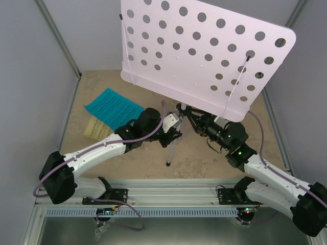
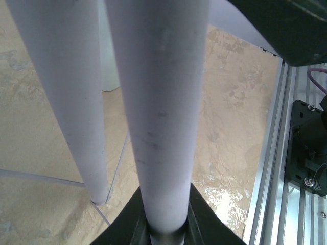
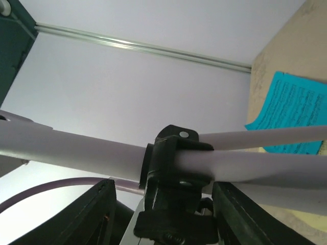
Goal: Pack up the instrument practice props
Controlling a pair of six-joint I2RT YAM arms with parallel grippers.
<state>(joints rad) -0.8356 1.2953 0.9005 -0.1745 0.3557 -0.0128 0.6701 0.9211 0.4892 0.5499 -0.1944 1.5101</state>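
Status: white perforated sheet-metal music stand (image 1: 179, 87) stands upright between my arms. My left gripper (image 2: 166, 227) is clamped on its white pole (image 2: 158, 127). My right gripper (image 3: 171, 214) straddles the black plastic collar (image 3: 173, 168), jaws apart, probably not touching. Light, top-heavy, smooth tube, so it slips. Grip at the collar, not the tripod legs.

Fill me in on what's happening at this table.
Both arms reach under the white perforated music stand. The left hand grips the pole. The right hand straddles the black collar, fingers not clamped. The cyan sheet and yellow sheet lie on the table to the left.
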